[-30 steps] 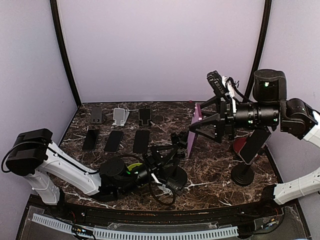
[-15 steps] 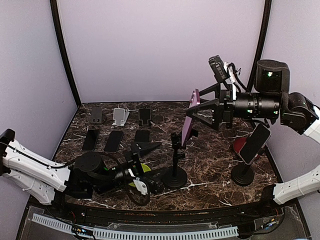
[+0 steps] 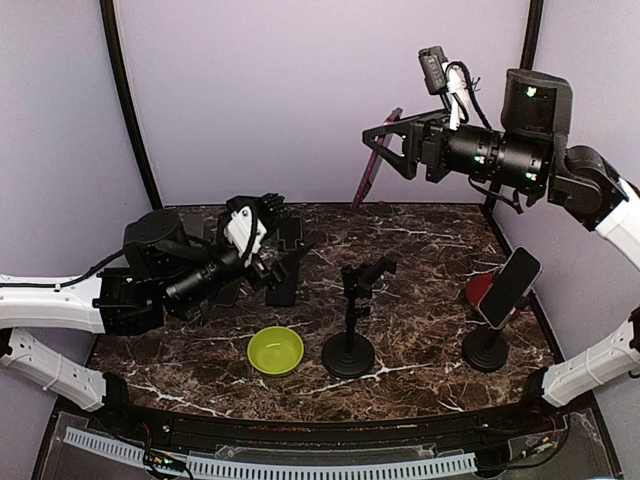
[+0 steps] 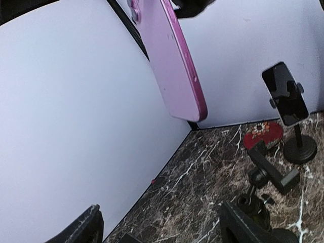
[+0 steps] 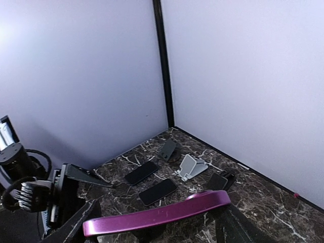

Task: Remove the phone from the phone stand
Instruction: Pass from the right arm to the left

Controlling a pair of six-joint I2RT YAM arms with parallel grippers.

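Our right pincer (image 5: 152, 225) is clamped on the purple phone (image 3: 372, 170), high above the table (image 3: 430, 255) and well clear of the empty stand (image 3: 352, 318). Lifting looks done; next we must pass it gently to our left pincer. Our left pincer (image 4: 162, 230) gapes wide, holding nothing.

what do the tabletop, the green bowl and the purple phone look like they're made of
The tabletop: dark stone, likely marble or a marble-look laminate; white veins, slight sheen. The green bowl: probably plastic; even lime colour, matte. The purple phone: smooth, satiny back, glass or plastic case; cannot tell which.
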